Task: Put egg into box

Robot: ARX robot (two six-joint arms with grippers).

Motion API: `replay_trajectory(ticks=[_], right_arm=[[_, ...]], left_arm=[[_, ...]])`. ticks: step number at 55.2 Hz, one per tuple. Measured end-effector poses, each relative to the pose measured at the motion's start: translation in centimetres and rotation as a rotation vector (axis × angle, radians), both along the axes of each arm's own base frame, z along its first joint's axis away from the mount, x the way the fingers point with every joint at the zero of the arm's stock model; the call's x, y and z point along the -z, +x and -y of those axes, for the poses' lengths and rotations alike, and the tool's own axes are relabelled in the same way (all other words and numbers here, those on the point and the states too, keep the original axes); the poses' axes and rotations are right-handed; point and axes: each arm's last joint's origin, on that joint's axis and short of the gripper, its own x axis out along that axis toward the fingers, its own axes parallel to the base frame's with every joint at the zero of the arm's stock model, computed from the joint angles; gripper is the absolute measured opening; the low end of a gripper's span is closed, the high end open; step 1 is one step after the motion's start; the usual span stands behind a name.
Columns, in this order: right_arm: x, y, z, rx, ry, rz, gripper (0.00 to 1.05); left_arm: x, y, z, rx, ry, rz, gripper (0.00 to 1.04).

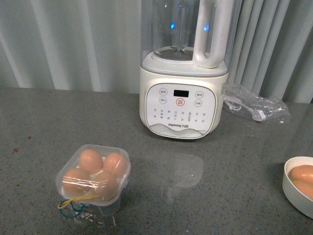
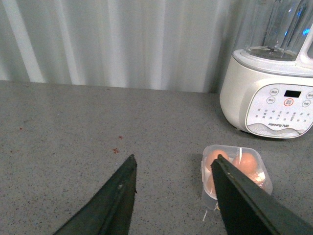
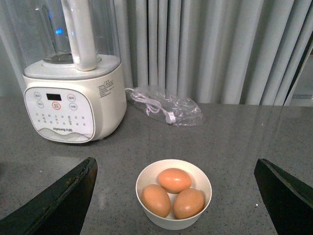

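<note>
The clear plastic box (image 1: 93, 179) stands on the grey counter at the front left, with yellow and blue strings at its near side. Several brown eggs (image 1: 91, 159) fill it under the clear plastic. In the left wrist view the box (image 2: 257, 169) is partly hidden behind one finger (image 2: 244, 200). My left gripper (image 2: 175, 157) is open and empty, above the counter and short of the box. Three more brown eggs (image 3: 174, 180) lie in a round white bowl (image 3: 139, 183). My right gripper (image 3: 174, 164) is open and empty, with its fingers wide on either side of the bowl. Neither gripper shows in the front view.
A white blender (image 1: 183, 93) with a clear jug stands at the back centre. A clear plastic bag with a cable (image 1: 254, 105) lies to its right. The bowl (image 1: 293, 188) sits at the front view's right edge. Grey curtains hang behind the counter.
</note>
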Motion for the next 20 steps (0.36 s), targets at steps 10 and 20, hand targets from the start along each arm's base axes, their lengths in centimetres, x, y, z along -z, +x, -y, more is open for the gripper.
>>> replay_trajectory(ticks=[10,20], right_arm=[[0.0,0.0,0.0,0.0,0.0,0.0,0.97],[0.0,0.0,0.0,0.0,0.0,0.0,0.97]], left_arm=[[0.0,0.0,0.0,0.0,0.0,0.0,0.96],[0.0,0.0,0.0,0.0,0.0,0.0,0.98]])
